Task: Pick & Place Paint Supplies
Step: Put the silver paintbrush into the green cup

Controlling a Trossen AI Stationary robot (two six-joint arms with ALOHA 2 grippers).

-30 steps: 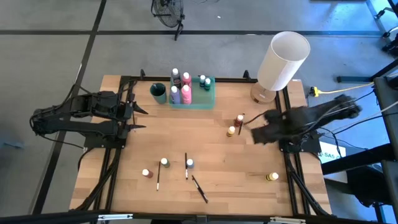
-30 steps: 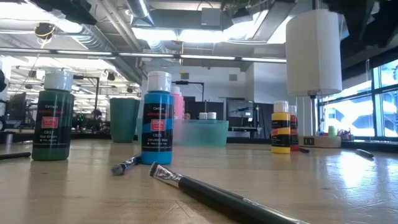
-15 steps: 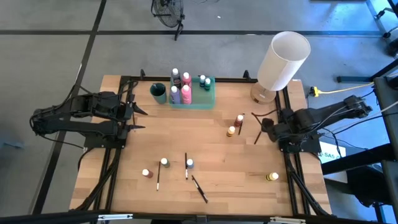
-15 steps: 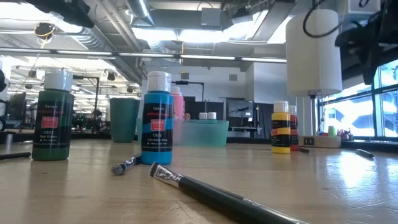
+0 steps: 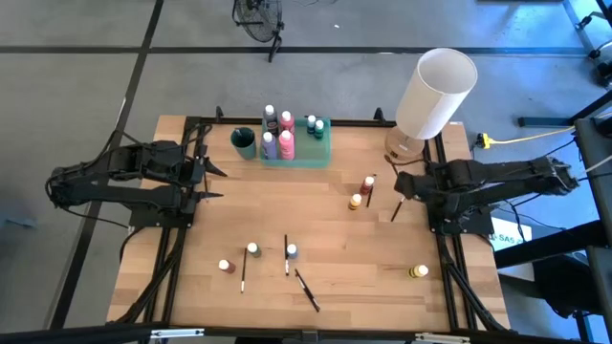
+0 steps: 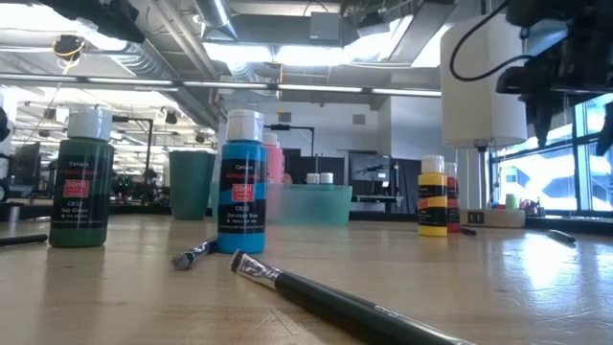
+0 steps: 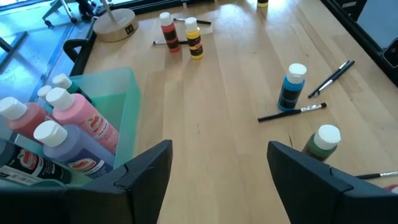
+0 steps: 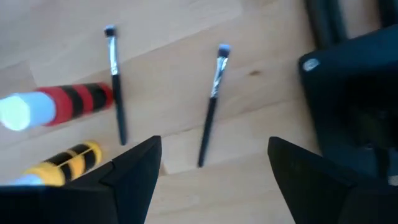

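Observation:
Paint bottles with white caps stand scattered on the wooden table: a red one [image 5: 369, 182] and a yellow one [image 5: 356, 202] right of centre, with a red [image 5: 225, 266], green [image 5: 252, 249], blue [image 5: 292, 251] and yellow [image 5: 419, 272] one nearer. Thin dark brushes lie flat: one [image 8: 211, 106] below my right gripper, another [image 8: 115, 87] beside the red bottle [image 8: 59, 106]. My right gripper [image 5: 402, 186] hangs open, pointing down over that brush [image 5: 396, 210] and clear of it. My left gripper [image 5: 218, 182] waits open at the left.
A translucent green tray [image 5: 323, 143] holding several bottles stands at the far centre, with a teal cup [image 5: 244, 141] to its left. A tall white lamp [image 5: 435, 96] stands at the far right, close behind my right arm. More brushes [image 5: 308, 290] lie near the front edge.
My right gripper has come down over the right side of the table and rolled about its wrist, staying open. The brush near the red and yellow bottles, which the arm covered before, now shows beneath it.

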